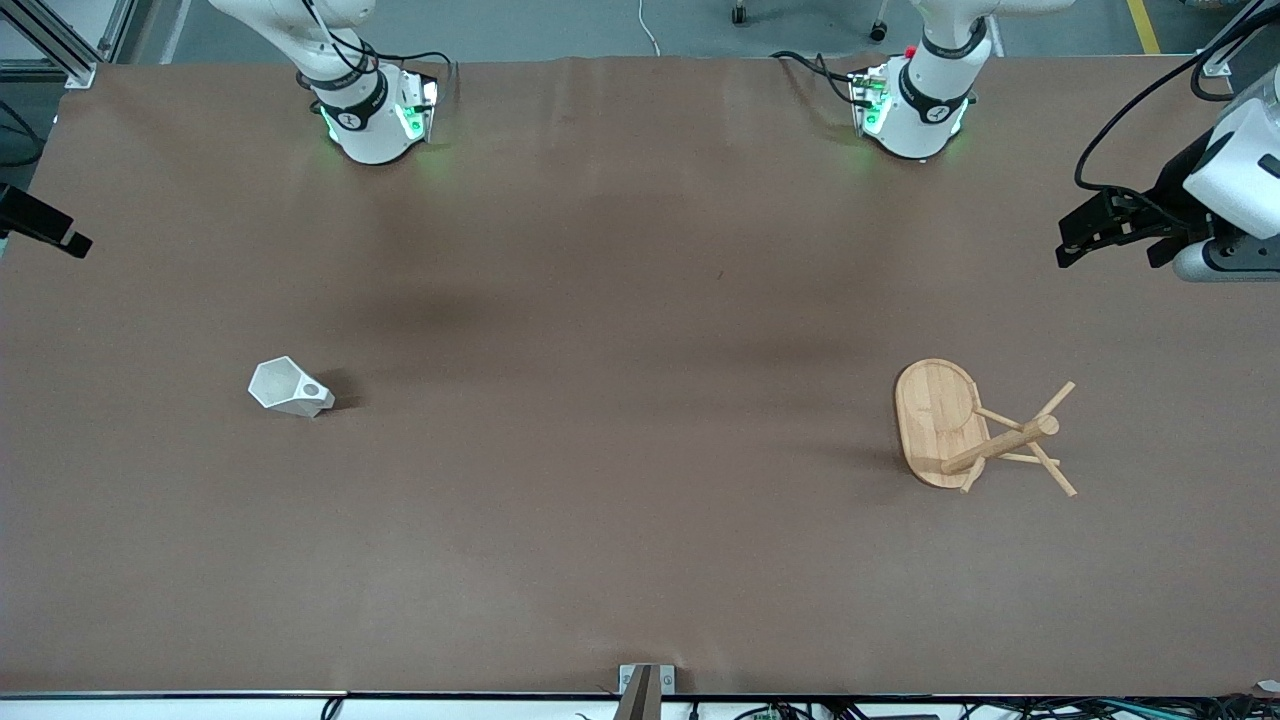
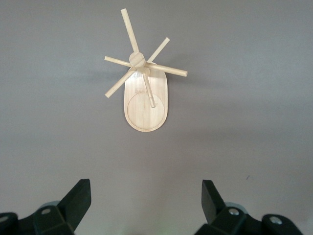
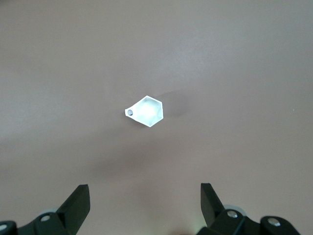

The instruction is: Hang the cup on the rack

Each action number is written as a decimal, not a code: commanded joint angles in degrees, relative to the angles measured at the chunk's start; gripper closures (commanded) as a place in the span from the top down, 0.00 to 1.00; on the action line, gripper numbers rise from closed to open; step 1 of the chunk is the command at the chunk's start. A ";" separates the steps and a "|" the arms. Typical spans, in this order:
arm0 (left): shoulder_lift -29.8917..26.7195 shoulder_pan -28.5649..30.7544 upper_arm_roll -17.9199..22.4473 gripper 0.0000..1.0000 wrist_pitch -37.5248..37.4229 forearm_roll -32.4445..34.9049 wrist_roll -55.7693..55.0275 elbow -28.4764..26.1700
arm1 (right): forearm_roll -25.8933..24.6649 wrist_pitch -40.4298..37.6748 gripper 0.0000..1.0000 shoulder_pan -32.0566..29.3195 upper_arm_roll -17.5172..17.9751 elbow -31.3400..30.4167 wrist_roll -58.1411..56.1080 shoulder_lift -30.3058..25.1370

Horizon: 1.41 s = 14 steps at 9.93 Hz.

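Observation:
The white faceted cup [image 1: 290, 388] stands mouth up on the brown table toward the right arm's end, its pierced handle facing the table's middle. It also shows in the right wrist view [image 3: 146, 111]. The bamboo rack [image 1: 975, 430] stands upright on its oval base toward the left arm's end, and shows in the left wrist view [image 2: 144, 83]. My left gripper [image 1: 1105, 235] hangs open and empty high above the table's end, with the rack ahead of it [image 2: 146, 196]. My right gripper [image 1: 40, 225] is open and empty high above the other end [image 3: 145, 196].
The two arm bases [image 1: 365, 110] [image 1: 915, 105] stand along the table's edge farthest from the front camera, with cables beside them. A small metal bracket [image 1: 646, 685] sits at the table edge nearest the front camera.

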 commanded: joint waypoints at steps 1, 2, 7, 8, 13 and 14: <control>1.18 0.30 -0.12 1.00 -0.42 0.12 0.93 -0.11 | -0.24 0.28 1.00 -0.07 -0.03 -0.79 -0.30 -1.01; 1.18 0.38 -0.12 1.00 -0.42 0.03 0.93 -0.02 | -0.24 0.28 1.00 -0.07 -0.03 -0.79 -0.30 -1.01; 1.27 0.30 -0.12 1.00 -0.42 0.12 0.93 -0.11 | -0.33 2.53 1.00 -0.07 -0.12 -7.08 -0.57 0.13; 1.27 0.38 -0.12 1.00 -0.33 0.12 0.93 -0.11 | -0.33 8.31 1.00 -0.34 -0.38 -12.51 -0.91 0.14; 1.18 0.38 -0.03 1.00 -0.42 0.12 0.93 -0.11 | -0.24 39.42 1.00 -0.69 -0.47 -35.12 -5.65 3.20; 1.18 0.30 -0.12 1.00 -0.42 0.12 1.02 -0.11 | -0.24 43.65 1.00 -0.69 -0.47 -37.76 -8.01 4.69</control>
